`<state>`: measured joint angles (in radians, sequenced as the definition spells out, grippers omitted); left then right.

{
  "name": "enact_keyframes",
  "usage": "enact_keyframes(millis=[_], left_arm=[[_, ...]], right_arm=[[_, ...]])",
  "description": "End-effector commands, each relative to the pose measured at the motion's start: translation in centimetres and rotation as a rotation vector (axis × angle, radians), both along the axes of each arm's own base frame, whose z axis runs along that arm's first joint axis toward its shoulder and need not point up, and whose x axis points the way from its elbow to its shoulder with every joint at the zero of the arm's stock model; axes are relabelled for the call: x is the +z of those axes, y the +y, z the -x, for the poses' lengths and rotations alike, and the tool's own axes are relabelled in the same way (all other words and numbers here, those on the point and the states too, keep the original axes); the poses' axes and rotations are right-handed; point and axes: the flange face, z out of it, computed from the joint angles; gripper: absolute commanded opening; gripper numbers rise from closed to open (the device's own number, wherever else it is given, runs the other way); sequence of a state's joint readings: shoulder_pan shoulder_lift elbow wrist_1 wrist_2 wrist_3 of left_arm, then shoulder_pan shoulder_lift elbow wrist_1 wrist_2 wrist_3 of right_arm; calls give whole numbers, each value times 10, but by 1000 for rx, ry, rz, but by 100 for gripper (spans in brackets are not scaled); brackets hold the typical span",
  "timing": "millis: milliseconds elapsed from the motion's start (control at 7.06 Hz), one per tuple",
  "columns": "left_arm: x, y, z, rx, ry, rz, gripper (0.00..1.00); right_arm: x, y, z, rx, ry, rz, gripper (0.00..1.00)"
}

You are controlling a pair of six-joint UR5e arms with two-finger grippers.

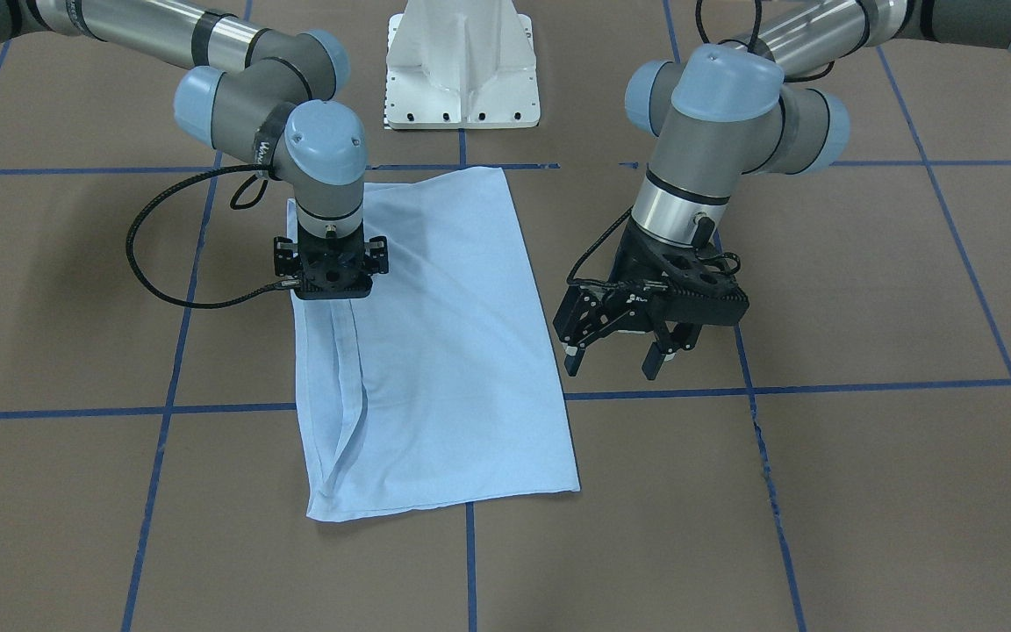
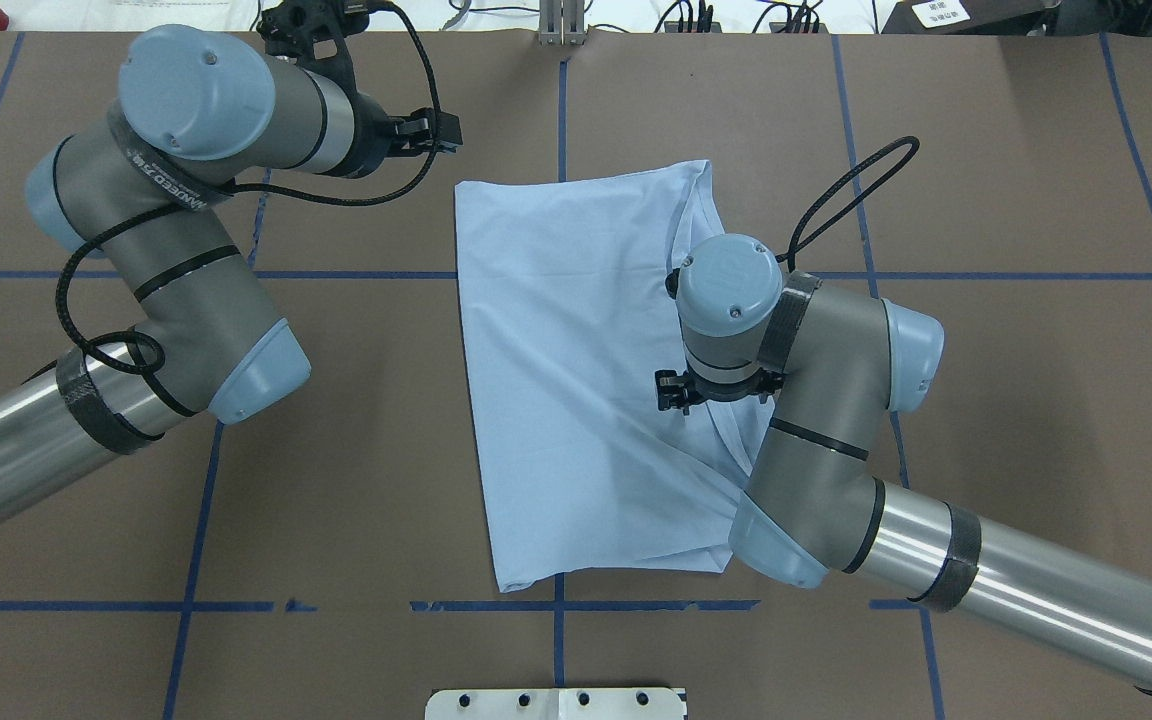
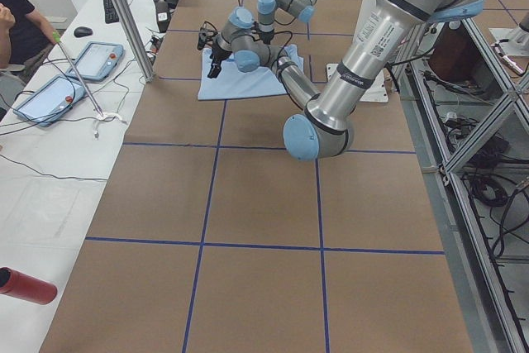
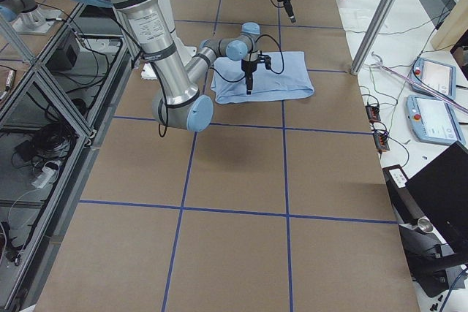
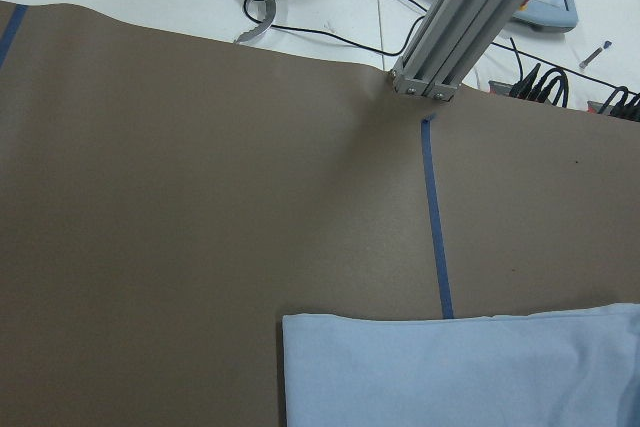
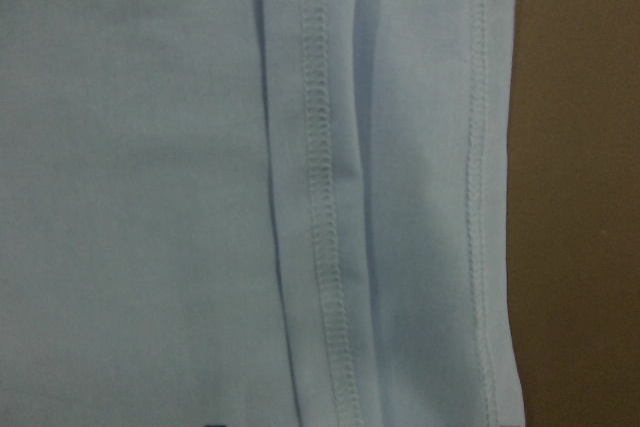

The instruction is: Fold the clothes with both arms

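The light blue T-shirt [image 1: 444, 351] lies flat on the brown table, folded into a tall rectangle; its print is hidden. It also shows in the overhead view [image 2: 576, 380]. My right gripper [image 1: 331, 285] points straight down onto the shirt's long edge on the robot's right. Its fingers are hidden under its body, and creases run out from it. The right wrist view shows mostly cloth and stitched hems [image 6: 320, 207] very close. My left gripper [image 1: 628, 351] is open and empty, above bare table beside the shirt's other long edge. The left wrist view shows a shirt corner [image 5: 460, 367].
The white pedestal base [image 1: 462, 70] stands at the table's robot side. Blue tape lines [image 1: 821, 386] grid the brown table. An aluminium post [image 5: 470, 17] rises at the far edge. Beyond it lie tablets [image 3: 66, 80] and a red bottle [image 3: 25, 285].
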<state>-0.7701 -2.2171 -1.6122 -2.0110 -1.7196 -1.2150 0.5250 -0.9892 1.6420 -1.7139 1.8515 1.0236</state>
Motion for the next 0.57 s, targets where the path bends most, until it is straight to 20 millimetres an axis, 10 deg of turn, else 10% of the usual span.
enact_keyframes(millis=[0,425], left_arm=[[-2,0,0,1,3,0,100],[0,0,0,1,6,-3,100]], right_arm=[[9,1,-3,-27,49,16,93],[2,8,-12,-61,84,29,93]])
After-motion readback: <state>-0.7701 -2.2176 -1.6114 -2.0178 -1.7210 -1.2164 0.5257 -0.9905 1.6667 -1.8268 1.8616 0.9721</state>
